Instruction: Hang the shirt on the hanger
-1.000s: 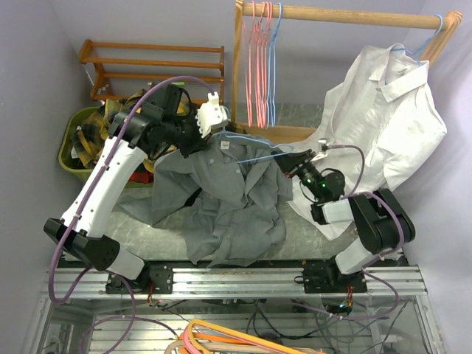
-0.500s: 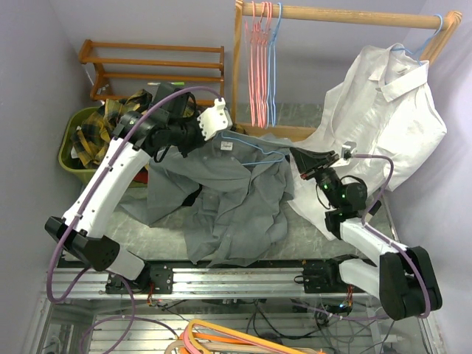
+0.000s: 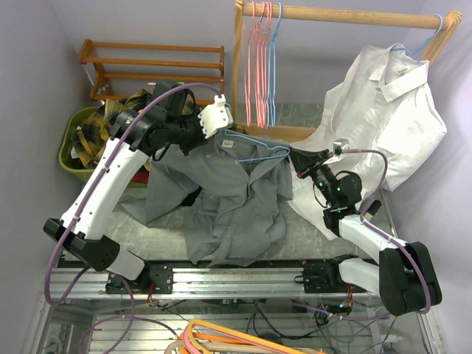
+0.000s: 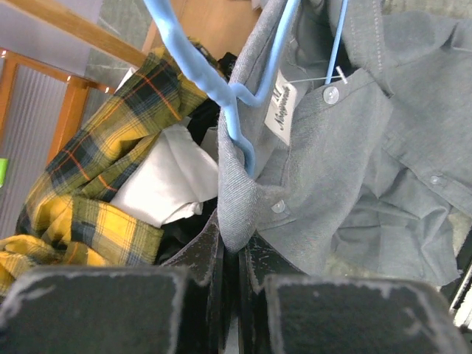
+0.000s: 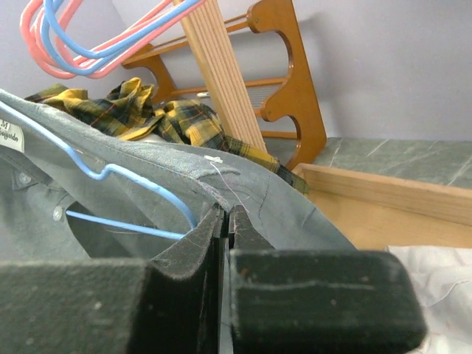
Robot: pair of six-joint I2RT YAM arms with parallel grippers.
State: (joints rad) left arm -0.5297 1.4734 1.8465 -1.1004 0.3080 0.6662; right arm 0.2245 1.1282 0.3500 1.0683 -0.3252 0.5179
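Observation:
The grey shirt [image 3: 236, 199] is held up by its collar end, its lower part lying on the table. The light-blue hanger [image 3: 259, 153] sits inside the neck opening, its wire showing across the open front. My left gripper [image 3: 223, 129] is shut on a fold of the collar [image 4: 234, 221], right beside the hanger's hook [image 4: 221, 74]. My right gripper [image 3: 299, 161] is shut on the shirt's shoulder edge [image 5: 243, 184], with the hanger's wire [image 5: 133, 177] just to its left in plain view.
A white shirt [image 3: 383, 110] hangs on a blue hanger from the wooden rail [image 3: 346, 15] at the right. Pink and blue hangers [image 3: 259, 59] hang at the rail's left. A green bin [image 3: 74, 158] holding a plaid shirt [image 4: 96, 169] stands left, a wooden rack [image 3: 155, 63] behind it.
My left gripper has held the collar about where it was. My right arm has unfolded and swung out to the right, its gripper staying at the shirt's shoulder.

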